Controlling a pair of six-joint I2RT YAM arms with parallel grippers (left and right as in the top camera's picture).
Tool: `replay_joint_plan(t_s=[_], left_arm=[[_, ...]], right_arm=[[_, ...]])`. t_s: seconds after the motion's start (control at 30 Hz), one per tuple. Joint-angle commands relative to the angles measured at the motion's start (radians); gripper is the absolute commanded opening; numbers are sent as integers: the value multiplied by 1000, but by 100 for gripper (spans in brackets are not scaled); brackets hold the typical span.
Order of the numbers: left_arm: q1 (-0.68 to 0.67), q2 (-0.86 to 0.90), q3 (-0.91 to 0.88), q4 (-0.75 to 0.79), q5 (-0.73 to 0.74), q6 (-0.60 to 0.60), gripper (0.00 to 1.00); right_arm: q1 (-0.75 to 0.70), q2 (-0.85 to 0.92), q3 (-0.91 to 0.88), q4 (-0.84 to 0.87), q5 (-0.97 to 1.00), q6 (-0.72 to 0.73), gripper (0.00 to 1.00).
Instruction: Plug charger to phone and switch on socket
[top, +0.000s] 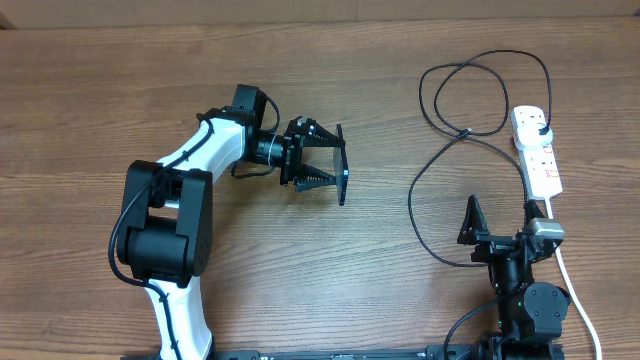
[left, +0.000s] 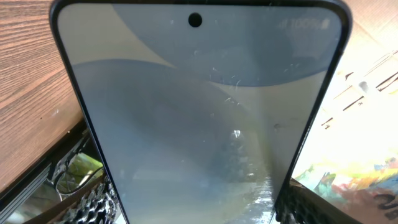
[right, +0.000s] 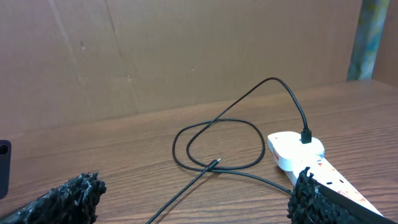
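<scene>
My left gripper (top: 322, 160) is shut on the phone (top: 342, 166) and holds it on edge above the middle of the table. In the left wrist view the phone (left: 199, 112) fills the frame, its pale blue-grey screen facing the camera, with my fingers (left: 196, 214) against its two long sides. The charger (top: 478, 95) lies looped at the right. Its black plug (top: 541, 125) sits in the socket (top: 538, 155), and its connector tip (right: 216, 163) lies free on the table. My right gripper (top: 498, 218) is open and empty, raised at the near end of the socket (right: 295, 150).
The socket's white cord (top: 580, 300) runs toward the front right edge. A brown cardboard wall (right: 155, 56) stands behind the table. The dark edge of the phone shows at the far left of the right wrist view (right: 4, 168).
</scene>
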Motion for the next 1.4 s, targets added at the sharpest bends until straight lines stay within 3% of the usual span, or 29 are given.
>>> replay_joint_plan(t_s=[0.0,0.27,0.33,0.47,0.53,0.63,0.77,0.87,1.03,1.2,1.37], left_arm=[[-4,7,0,4,61,-9,69],[-4,7,0,8,51,-3,70],[-4,7,0,9,41,-2,70],[-4,7,0,8,46,-3,70],[-4,7,0,8,45,-3,70],[-4,7,0,8,45,-3,70],[-4,7,0,8,45,-3,70],[-4,7,0,8,45,-3,70],[-4,7,0,8,45,-3,70],[-4,7,0,8,44,-3,70],[-4,7,0,9,42,-3,70]], right_arm=[[6,-8,-11,6,5,-7,100],[6,-8,-11,8,-35,28,100],[6,-8,-11,15,-126,185,100],[6,-8,-11,36,-433,730,100],[6,-8,-11,37,-546,845,100],[6,-8,-11,38,-572,898,100],[6,-8,-11,43,-599,889,100],[6,-8,-7,31,-603,697,100],[6,75,75,-87,-497,667,100],[6,298,223,-238,-386,563,99],[6,676,430,-303,-330,526,100]])
